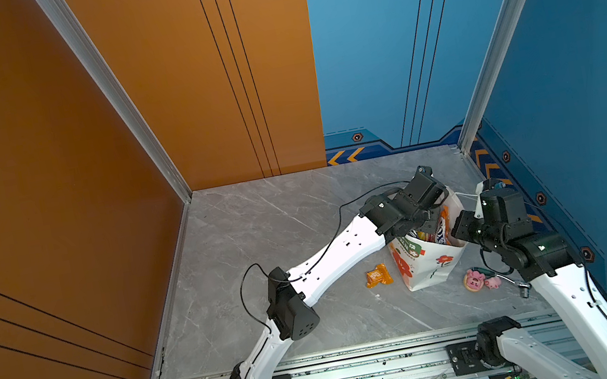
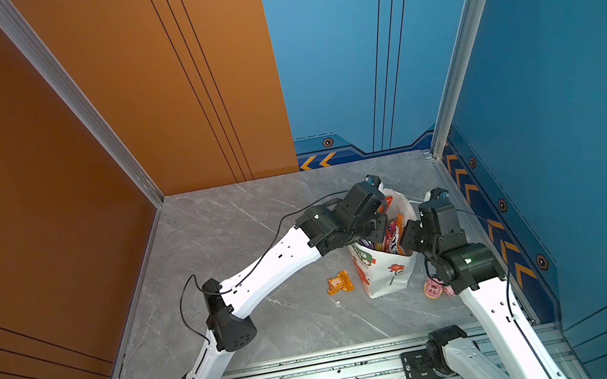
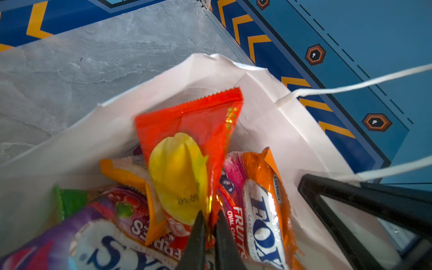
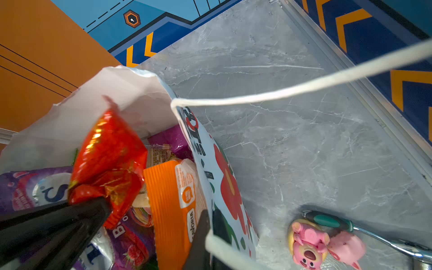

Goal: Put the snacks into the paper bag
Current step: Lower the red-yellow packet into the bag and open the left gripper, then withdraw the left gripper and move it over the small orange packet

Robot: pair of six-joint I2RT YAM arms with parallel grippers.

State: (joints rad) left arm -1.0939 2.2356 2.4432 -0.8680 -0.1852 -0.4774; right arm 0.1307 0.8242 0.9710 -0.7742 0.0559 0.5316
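As the left arm (image 1: 330, 257) stretches, its pincer (image 3: 208, 216) hangs inside the bag (image 1: 434, 268).

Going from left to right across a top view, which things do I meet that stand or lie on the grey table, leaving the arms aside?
orange snack packet → paper bag → pink toys → green-handled metal tool

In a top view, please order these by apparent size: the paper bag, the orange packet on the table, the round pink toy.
1. paper bag, clearly largest.
Then orange packet and round pink toy: nearly alike, so unranked.
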